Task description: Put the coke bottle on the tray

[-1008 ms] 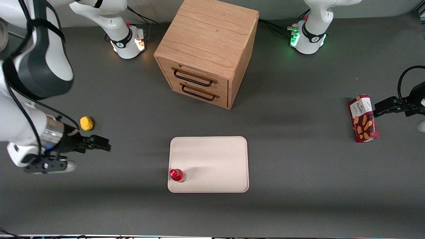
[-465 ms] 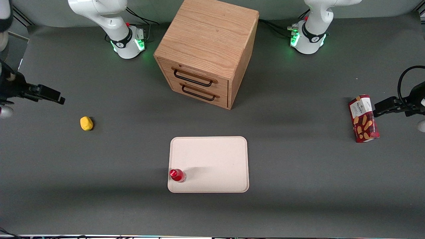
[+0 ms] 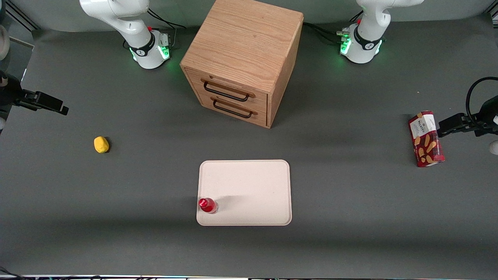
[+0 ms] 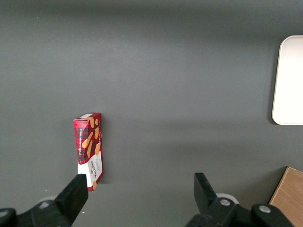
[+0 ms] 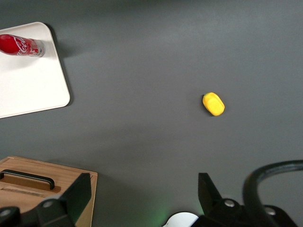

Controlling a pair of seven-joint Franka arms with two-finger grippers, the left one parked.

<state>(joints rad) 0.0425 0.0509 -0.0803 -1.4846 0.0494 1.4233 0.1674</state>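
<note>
We see the coke bottle point(image 3: 207, 205) in bright red with a red cap and white script along its side, its base clear and silvery; it stands on the pale cream-pink tray point(image 3: 249, 186). The table point(image 3: 350, 217) under them is plain dark grey. We note a yellow lump point(image 3: 101, 144), and a biscuit box point(image 3: 425, 139) in dark red tartan with tan biscuit shapes and a white label. The cabinet point(image 3: 243, 58) shows light oak grain with black handles. The gripper point(image 3: 50, 104), at the working arm's end of the table, is black, its fingers spread apart.
</note>
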